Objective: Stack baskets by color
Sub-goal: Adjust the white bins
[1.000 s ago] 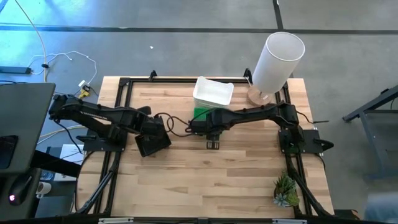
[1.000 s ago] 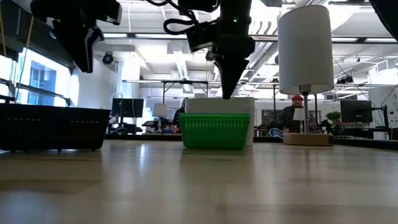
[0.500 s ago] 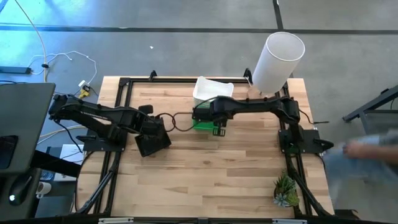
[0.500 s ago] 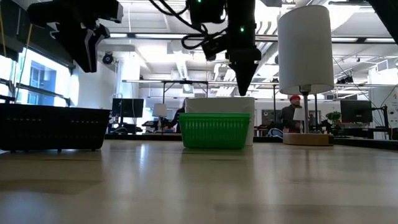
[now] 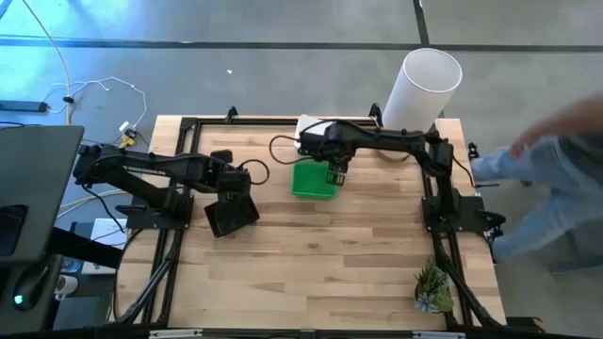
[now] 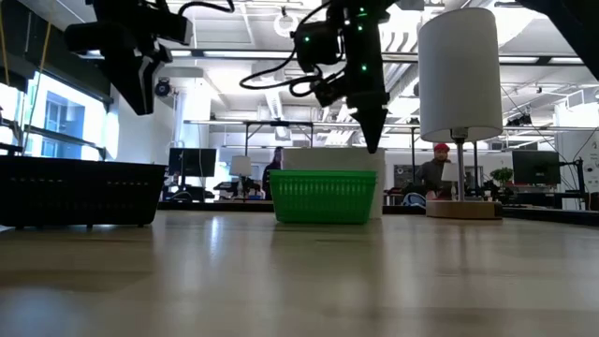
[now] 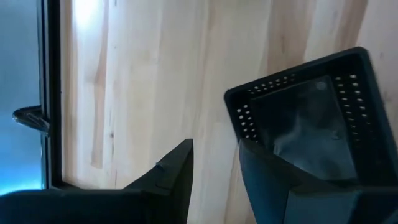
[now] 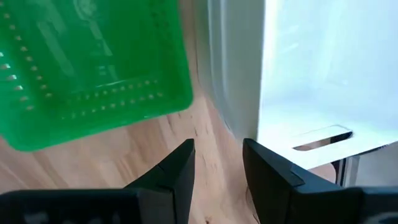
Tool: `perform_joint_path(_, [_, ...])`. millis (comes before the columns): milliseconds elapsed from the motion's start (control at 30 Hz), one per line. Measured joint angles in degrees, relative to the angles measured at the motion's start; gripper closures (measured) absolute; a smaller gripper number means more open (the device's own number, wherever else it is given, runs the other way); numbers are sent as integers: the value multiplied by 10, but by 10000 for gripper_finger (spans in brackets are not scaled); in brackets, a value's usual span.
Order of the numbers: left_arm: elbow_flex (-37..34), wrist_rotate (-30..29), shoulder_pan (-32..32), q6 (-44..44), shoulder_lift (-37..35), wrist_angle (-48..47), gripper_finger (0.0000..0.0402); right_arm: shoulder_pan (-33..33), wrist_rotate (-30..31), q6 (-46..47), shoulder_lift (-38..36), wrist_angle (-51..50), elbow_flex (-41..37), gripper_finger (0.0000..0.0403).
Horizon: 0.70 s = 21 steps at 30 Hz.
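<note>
The green basket sits on the wooden table and serves as the landmark here. Just behind it, toward the far edge of the table, lies the white basket, so close that in the low view the green basket covers most of the white one. The right claw hangs above the green basket's back right corner, near the seam between green and white; in the right wrist view its two dark fingers stand a narrow gap apart with nothing between them, over the strip of bare wood that separates the green basket from the white basket. In the low view this claw points down, its tip clear of both baskets. Well to the left of the green basket rests the black basket. The left claw hovers over the black basket's far edge; its fingers are also a narrow gap apart and empty, beside the black basket's corner. Behind and to the right of the green basket stands a tall white cylinder, and far to its right front, at the table's near corner, a small plant. A person's blurred arm and legs show beyond the table's right edge.
</note>
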Motion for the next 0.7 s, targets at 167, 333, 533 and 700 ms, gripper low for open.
perform_joint_path(167, [0, 0, 23, 15, 0, 0, 284, -20, 15, -4, 0, 4, 0, 279])
perform_joint_path(333, [0, 0, 41, 24, 0, 0, 284, -33, 42, -5, 0, 6, 0, 279])
perform_joint_path(533, [0, 45, 57, 38, 0, 0, 284, -39, 41, -11, 0, 11, 0, 279])
perform_joint_path(700, [0, 87, 59, 33, 0, -3, 284, -22, 40, -10, 0, 11, 0, 279])
